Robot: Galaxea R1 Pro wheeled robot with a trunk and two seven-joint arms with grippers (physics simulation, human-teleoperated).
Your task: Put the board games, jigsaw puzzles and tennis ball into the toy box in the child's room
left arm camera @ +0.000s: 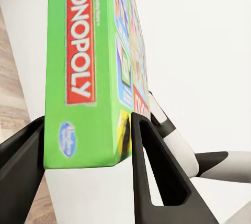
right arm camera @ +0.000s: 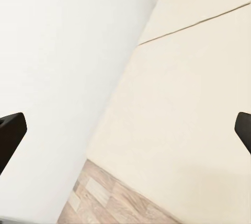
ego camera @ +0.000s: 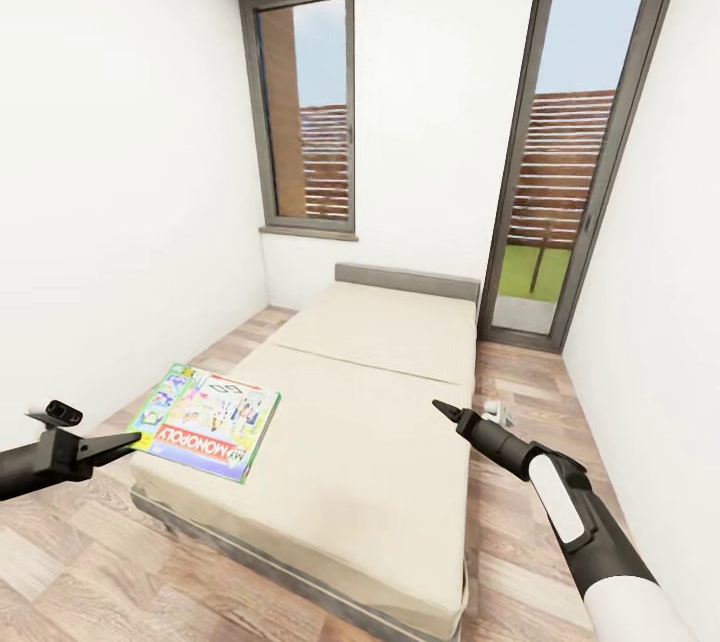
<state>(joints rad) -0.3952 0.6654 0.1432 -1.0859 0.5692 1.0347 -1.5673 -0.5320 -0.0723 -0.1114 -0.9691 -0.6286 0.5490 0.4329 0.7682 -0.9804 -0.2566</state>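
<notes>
- Head view gives me the bed [ego camera: 370, 422] as my landmark: a cream mattress with a seam across it and a grey headboard [ego camera: 405, 280] at its far end, filling most of the narrow room under two tall windows [ego camera: 305, 112].
- Over the bed's near left corner sits the one board game [ego camera: 205, 419] I can see, a green Monopoly box tilted slightly, its near edge meeting my left gripper [ego camera: 125, 442]. I judge it held, ready to carry to the toy box.
- My right gripper [ego camera: 445, 409] hangs over the mattress, near the bed's right edge, carrying nothing. Its tip reads as one point from the head.
- Left wrist view settles what the head view leaves vague: the game's [left arm camera: 91, 72] edge stands between the two dark fingers [left arm camera: 151, 171], which press on either side, so that claw is clamped on it. My right arm shows behind.
- Right wrist view shows the fingertips [right arm camera: 10, 130] at opposite borders, spread wide with the mattress [right arm camera: 193, 103], wall and floorboards between them, so that claw is open.
- The small white thing [ego camera: 497, 413] just right of the bed is the camera on my right wrist.
</notes>
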